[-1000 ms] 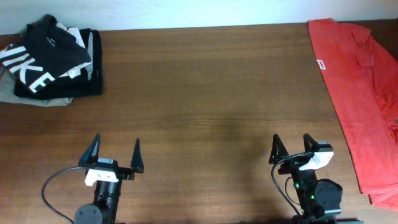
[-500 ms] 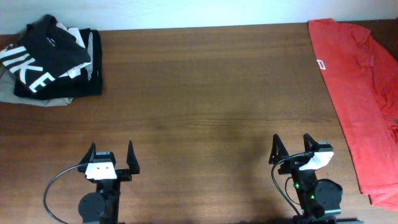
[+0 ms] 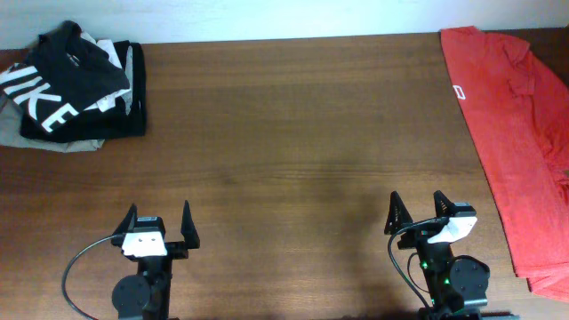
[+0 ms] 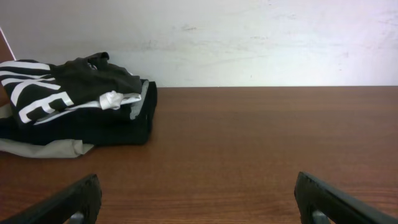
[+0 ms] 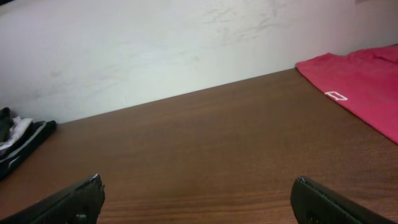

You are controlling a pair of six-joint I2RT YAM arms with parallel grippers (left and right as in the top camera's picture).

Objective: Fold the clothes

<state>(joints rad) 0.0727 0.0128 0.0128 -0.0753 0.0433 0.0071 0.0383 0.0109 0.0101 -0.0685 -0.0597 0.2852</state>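
The black T-shirt with white NIKE lettering [image 3: 62,84] lies folded on top of a pile at the table's far left corner; it also shows in the left wrist view [image 4: 68,93] and at the left edge of the right wrist view [image 5: 15,146]. My left gripper [image 3: 158,218] is open and empty near the front edge, far from the pile. My right gripper [image 3: 416,207] is open and empty at the front right. In the wrist views the left fingers [image 4: 199,196] and the right fingers [image 5: 199,196] stand wide apart over bare wood.
A plain red T-shirt [image 3: 516,116] lies spread along the table's right side, also in the right wrist view [image 5: 357,90]. A grey garment [image 3: 36,140] and white fabric [image 3: 116,76] lie in the pile under the black shirt. A white wall runs behind the table.
My left gripper drew back toward the front edge and straightened between one second and half a second ago. Since then nothing has moved. The right arm stayed still.
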